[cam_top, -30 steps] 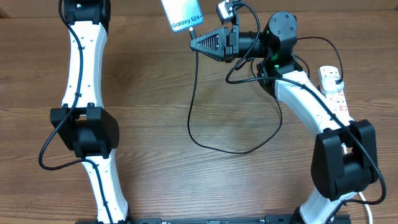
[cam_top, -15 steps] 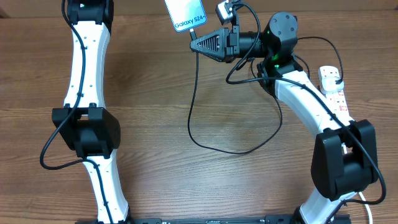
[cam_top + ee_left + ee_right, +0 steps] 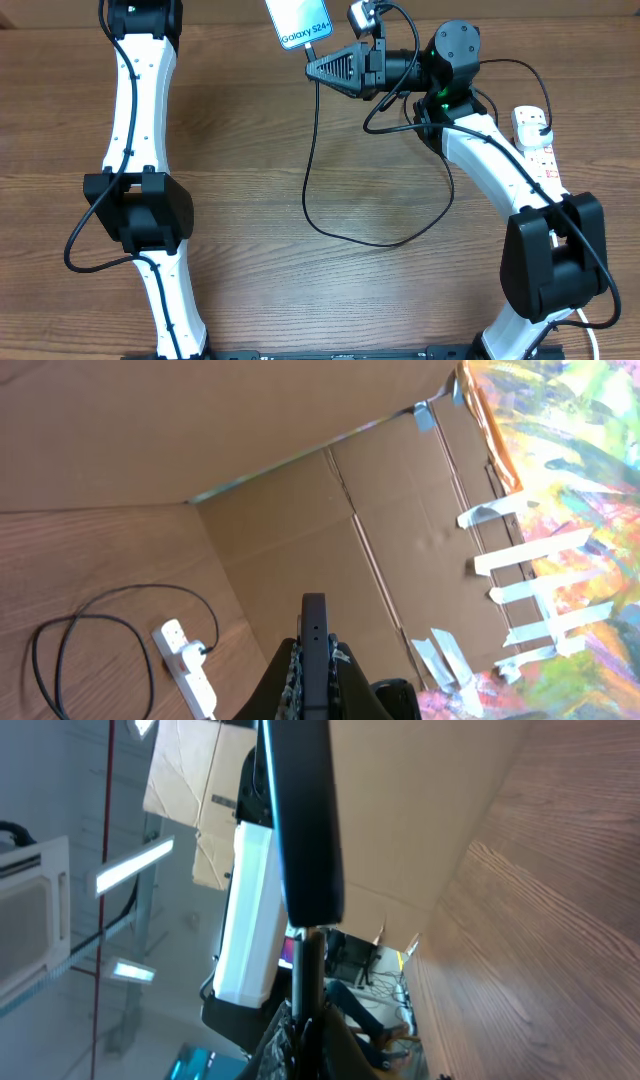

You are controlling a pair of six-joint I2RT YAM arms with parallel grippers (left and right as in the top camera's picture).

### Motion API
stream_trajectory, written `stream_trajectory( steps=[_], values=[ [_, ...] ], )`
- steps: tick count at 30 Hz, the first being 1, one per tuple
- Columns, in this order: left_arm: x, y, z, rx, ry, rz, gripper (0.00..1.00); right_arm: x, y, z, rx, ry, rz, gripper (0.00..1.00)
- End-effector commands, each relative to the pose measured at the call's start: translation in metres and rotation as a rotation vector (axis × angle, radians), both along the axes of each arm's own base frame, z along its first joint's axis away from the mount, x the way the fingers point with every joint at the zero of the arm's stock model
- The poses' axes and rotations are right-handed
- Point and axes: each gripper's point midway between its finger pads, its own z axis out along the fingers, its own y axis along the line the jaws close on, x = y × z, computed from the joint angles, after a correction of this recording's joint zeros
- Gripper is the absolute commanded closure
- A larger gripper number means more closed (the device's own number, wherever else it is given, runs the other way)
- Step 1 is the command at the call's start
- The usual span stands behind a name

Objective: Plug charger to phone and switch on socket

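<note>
The phone (image 3: pixel 296 22) has a lit light-blue screen and is held in the air at the top centre. My left gripper (image 3: pixel 313 660) is shut on it; the phone shows edge-on in the left wrist view (image 3: pixel 314 622). My right gripper (image 3: pixel 315 68) is shut on the connector end of the charger (image 3: pixel 312 150), just below the phone's bottom edge. In the right wrist view the connector (image 3: pixel 308 960) rises from the jaws (image 3: pixel 305 1010) and meets the phone's (image 3: pixel 305 820) lower end; whether it is seated is unclear. The black cable loops across the table to a plug in the socket (image 3: pixel 537 150).
The white power strip lies at the table's right edge, partly under the right arm, and also shows in the left wrist view (image 3: pixel 185 665) with the white plug in it. Cardboard walls (image 3: pixel 300 510) stand behind the table. The left arm (image 3: pixel 135 120) runs along the left side.
The phone has shifted very slightly to the right at the top edge. The right gripper with the connector has hardly moved.
</note>
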Motion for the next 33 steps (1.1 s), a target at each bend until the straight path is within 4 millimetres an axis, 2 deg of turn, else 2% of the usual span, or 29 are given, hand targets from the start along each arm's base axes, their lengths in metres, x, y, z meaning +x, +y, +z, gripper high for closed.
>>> stream_trajectory(
  steps=[1, 9, 25, 33],
  values=[
    [-0.011, 0.003, 0.020, -0.016, -0.015, -0.012, 0.96, 0.016, -0.005, 0.011, 0.029, 0.003, -0.081, 0.96],
    [-0.011, 0.026, 0.037, -0.047, -0.045, 0.019, 0.96, 0.016, -0.008, 0.015, 0.040, -0.032, -0.084, 0.96],
    [-0.009, 0.027, 0.037, -0.052, -0.042, 0.031, 0.96, 0.005, -0.009, 0.032, 0.081, -0.078, -0.053, 0.96],
    [-0.009, 0.027, 0.037, -0.052, -0.042, 0.029, 0.96, 0.013, -0.004, 0.007, 0.066, -0.062, -0.031, 0.96]
  ],
)
